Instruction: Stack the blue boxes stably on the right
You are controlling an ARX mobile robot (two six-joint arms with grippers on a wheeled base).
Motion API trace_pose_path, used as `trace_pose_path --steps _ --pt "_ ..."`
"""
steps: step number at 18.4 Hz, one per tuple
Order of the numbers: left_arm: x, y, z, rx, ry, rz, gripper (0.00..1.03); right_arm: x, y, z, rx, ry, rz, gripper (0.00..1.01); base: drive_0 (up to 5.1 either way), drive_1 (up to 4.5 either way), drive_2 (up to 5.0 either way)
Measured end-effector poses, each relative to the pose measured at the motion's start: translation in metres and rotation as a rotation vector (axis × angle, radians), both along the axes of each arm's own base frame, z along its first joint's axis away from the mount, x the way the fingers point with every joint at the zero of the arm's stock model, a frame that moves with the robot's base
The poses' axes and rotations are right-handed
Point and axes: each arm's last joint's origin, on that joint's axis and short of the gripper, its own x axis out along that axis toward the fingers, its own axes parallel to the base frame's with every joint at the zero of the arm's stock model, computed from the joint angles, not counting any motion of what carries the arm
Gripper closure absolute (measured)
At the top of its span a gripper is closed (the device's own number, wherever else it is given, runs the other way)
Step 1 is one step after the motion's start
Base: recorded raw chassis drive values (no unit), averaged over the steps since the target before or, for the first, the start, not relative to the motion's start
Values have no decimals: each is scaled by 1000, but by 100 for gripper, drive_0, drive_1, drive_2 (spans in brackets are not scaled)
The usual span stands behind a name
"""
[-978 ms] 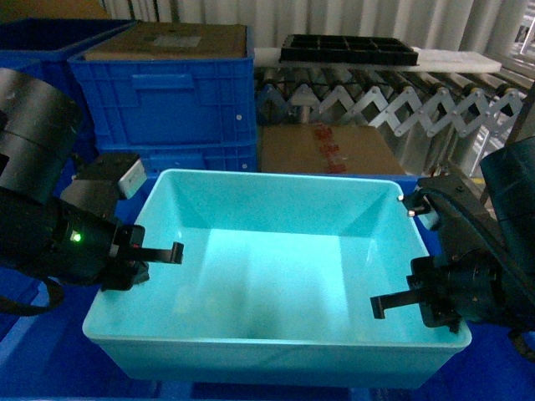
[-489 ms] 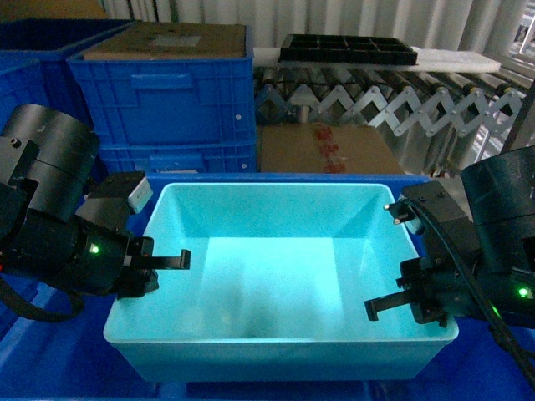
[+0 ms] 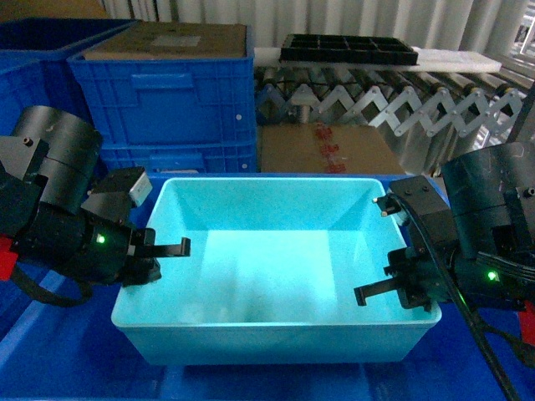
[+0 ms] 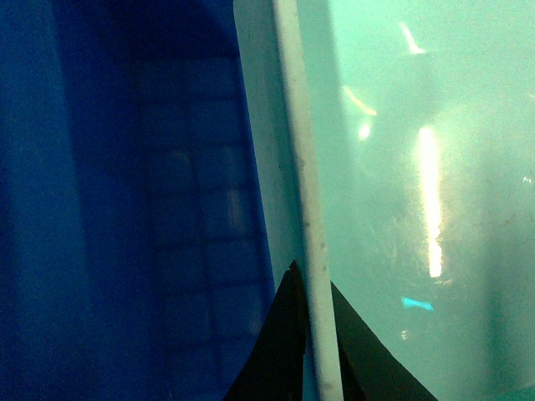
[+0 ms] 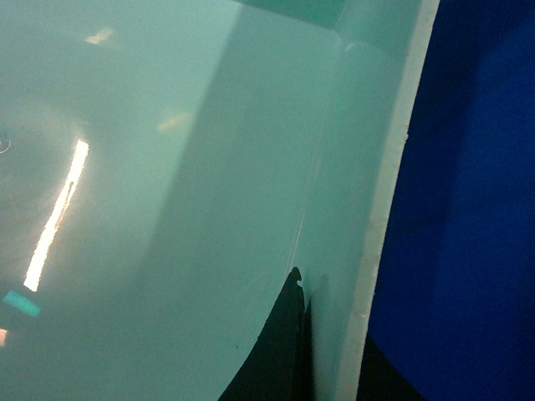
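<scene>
A: Head view: the turquoise tub (image 3: 276, 284) sits lower and smaller than a second ago, so it's going down. Left gripper (image 3: 155, 251) clamps the nine o'clock rim, right gripper (image 3: 393, 292) the three o'clock rim.

B: Left wrist: fingers (image 4: 280, 351) pinch the rim. Right wrist: same pinch. Looks like placement's underway.

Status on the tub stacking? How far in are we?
Done: both grippers are on the turquoise tub, left gripper over its left rim, right gripper over its right wall; each wrist view shows fingers straddling the rim. In hand: the tub is held from both sides above a blue surface. Left: setting it down. A blue crate shows beneath the tub.
</scene>
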Motion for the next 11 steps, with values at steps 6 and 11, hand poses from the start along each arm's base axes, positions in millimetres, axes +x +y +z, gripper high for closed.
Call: trace_pose_path --steps 6,11 --pt "2 -2 1 -2 -3 -5 101 1 0 0 -16 -12 -7 99 0 0 0" --pt "2 -2 1 -2 -3 -5 101 1 0 0 -16 -11 -7 99 0 0 0"
